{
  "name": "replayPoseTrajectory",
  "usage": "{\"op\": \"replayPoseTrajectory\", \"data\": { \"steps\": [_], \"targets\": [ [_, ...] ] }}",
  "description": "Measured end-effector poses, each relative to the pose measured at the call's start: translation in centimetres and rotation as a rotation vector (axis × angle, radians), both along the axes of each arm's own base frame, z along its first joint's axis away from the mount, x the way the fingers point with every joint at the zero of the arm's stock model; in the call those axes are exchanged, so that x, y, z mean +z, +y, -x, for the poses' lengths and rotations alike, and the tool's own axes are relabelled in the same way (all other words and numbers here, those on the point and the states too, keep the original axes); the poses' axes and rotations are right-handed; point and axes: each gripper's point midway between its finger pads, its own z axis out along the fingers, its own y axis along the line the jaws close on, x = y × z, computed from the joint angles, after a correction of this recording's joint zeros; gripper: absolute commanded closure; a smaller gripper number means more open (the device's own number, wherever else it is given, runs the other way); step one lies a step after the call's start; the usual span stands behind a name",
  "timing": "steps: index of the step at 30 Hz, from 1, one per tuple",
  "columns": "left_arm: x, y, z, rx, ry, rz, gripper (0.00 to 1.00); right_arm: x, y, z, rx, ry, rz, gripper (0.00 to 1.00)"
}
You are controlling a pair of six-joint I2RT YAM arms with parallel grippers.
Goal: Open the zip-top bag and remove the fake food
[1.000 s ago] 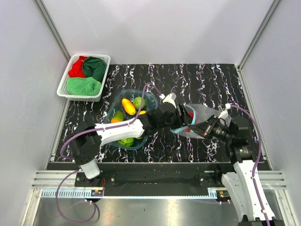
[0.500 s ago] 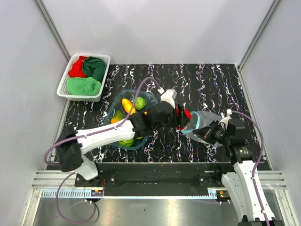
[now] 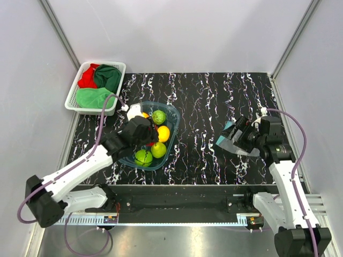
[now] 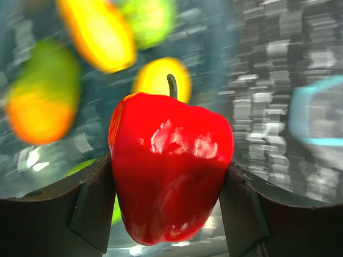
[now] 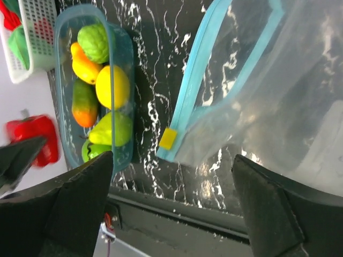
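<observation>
Left end effector (image 4: 170,201): we see it closed on the red pepper (image 4: 171,160), one dark finger pressed against each flank of the fruit.
Red pepper: glossy, with its dark stem pointing up in the left wrist view. It is carried above the blue tub (image 3: 172,120), not resting in it.
Left arm: from above, we see it stretched forward from its base, with its wrist over the tub's left half.
Right end effector (image 5: 172,156): its fingers stand wide apart and we see nothing gripped between them.
Zip-top bag (image 5: 268,96): clear and floppy, it is on the right side of the surface (image 3: 214,96), directly under the right end effector. We cannot tell whether the fingers touch it.
Zip strip (image 5: 195,85): a teal band runs along the bag's edge nearest the tub, with a small yellow slider (image 5: 167,138) at its near end.
Fake food (image 5: 112,87): the other pieces lie in the tub, where we make out a yellow lemon, a bumpy green fruit, an orange-yellow piece, a green-and-orange piece and a pale green pear.
Blue tub: translucent and rigid, it sits left of centre on the black marbled surface, well apart from the bag.
Basket (image 3: 72,96): white and slatted, it stands at the far left corner and holds a red cloth (image 3: 87,77) and green cloths (image 3: 95,98).
</observation>
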Motion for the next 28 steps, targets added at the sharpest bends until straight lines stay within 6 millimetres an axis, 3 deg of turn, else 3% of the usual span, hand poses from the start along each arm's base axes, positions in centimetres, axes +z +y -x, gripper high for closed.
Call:
{"op": "replayPoseTrajectory", "data": {
  "steps": [2, 3, 6, 7, 10, 15, 21, 28],
  "targets": [
    [-2.5, 1.8, -0.4, 0.045, 0.065, -0.068, 0.93, 0.1, 0.2, 0.2, 0.020, 0.018, -0.003, 0.00],
    [-3.5, 2.2, -0.6, 0.060, 0.094, -0.095, 0.70, 0.1, 0.3, 0.3, 0.027, 0.028, -0.005, 0.00],
    [-6.0, 2.7, -1.2, 0.078, 0.160, -0.153, 0.31, 0.3, 0.5, 1.4, 0.051, 0.073, -0.001, 0.00],
    [-6.6, 2.7, -1.2, 0.078, 0.177, -0.167, 0.01, 0.7, 0.4, 1.8, 0.056, 0.082, 0.004, 0.00],
    [-7.5, 2.7, -1.2, 0.078, 0.200, -0.188, 0.01, 3.3, 0.3, 2.6, 0.074, 0.057, 0.023, 0.00],
    [-7.1, 2.9, -1.0, 0.081, 0.209, -0.195, 0.01, 8.9, 0.1, 2.9, 0.104, -0.068, 0.065, 0.00],
    [-4.6, 3.0, -0.2, 0.079, 0.170, -0.126, 0.01, 8.9, 0.2, 4.1, 0.138, -0.060, 0.076, 0.00],
    [2.0, 1.3, 2.0, -0.019, -0.013, 0.215, 0.01, 8.3, 1.8, 6.0, 0.247, -0.081, 0.064, 0.00]
  ]
}}
